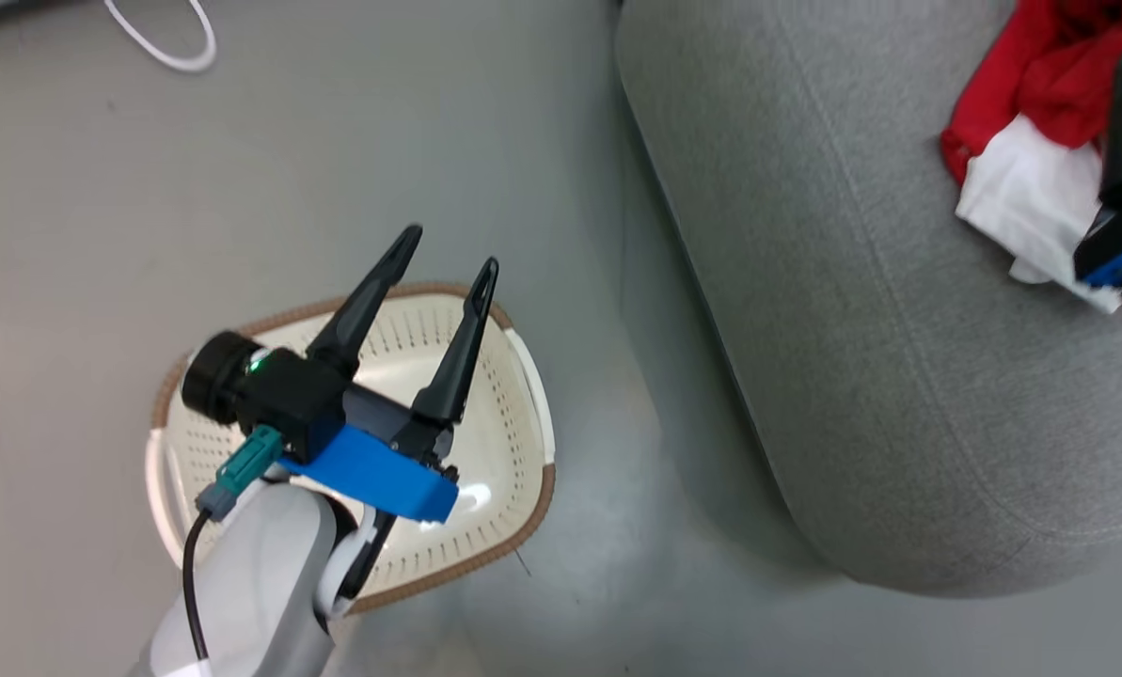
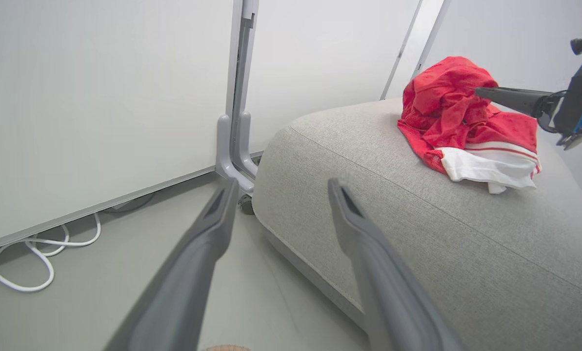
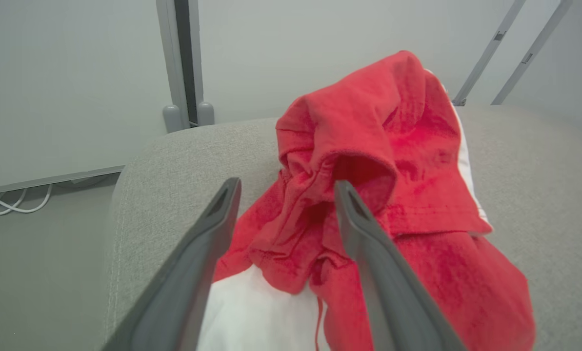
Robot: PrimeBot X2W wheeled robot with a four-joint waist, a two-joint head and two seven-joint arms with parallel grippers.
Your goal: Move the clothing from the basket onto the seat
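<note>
Two red garments, the clothing, are lying in one heap on the seat, and I am seeing them right at the tips of my right gripper. Its fingers are standing wide apart and gripping nothing. Red folds are bunching up between and just beyond the two tips, and a white panel is showing beneath the fingers, nearer the wrist. From the left wrist camera, one right finger is reaching to the red top of the heap, though I cannot tell whether it is touching. The white, thinly striped panel is spilling out below that finger onto the grey cushion.

I am holding my left gripper above the basket, its fingers also spread wide with nothing between them. Both tips are pointing past the basket's far brown rim, and its perforated cream bottom is showing beneath and beside the fingers.

Looking along the left fingers, I am facing the seat's rounded corner just beyond the right-hand tip, with the heap sitting well beyond that tip and off to its right. Beyond the left-hand tip the floor is running to a pale wall, where a white cable is looping.
</note>
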